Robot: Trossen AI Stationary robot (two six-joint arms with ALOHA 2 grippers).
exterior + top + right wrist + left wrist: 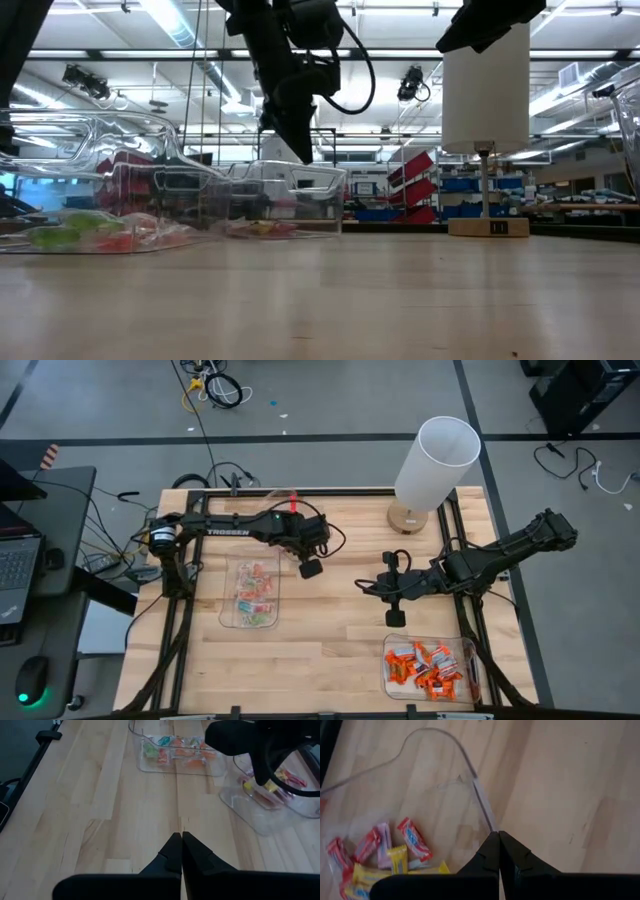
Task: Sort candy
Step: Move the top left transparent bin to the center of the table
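From above, the left hand (311, 569) hangs pinched shut and empty beside a clear bin (228, 610) of orange-red, blue and green candy (256, 592). Its wrist view shows red and yellow sweets (395, 855) in a different bin. Mid-desk (320, 650), the right hand (396, 617) is likewise closed, holding nothing. Farther right, orange candy (430, 665) fills another bin (388, 670) below a white lamp (435, 460). The low view shows only an edge of that bin.
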